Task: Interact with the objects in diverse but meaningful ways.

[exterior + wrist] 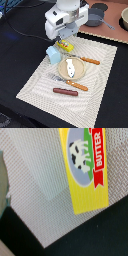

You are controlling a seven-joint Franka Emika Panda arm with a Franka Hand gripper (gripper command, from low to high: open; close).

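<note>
While the arm (62,20) hangs low over the yellow butter packet (86,168) at the placemat's (100,60) far edge, beside the pale blue cup (52,55), its jaws are hidden; I cannot tell their state. 1 sausage (65,92) lies at the near edge.

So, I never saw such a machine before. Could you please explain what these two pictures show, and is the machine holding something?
The white machine is a robot arm. One picture comes from a camera standing off the arm; the other comes from a camera on its wrist, looking down closely. On a pale placemat lie toys: a yellow butter packet, a pale blue cup beside it, a plate carrying a small white piece, a knife, a fork and a dark sausage. A grey pot stands behind. The arm hangs over the butter packet. Its hand is not clearly visible, so I cannot tell whether it grips anything.
</note>
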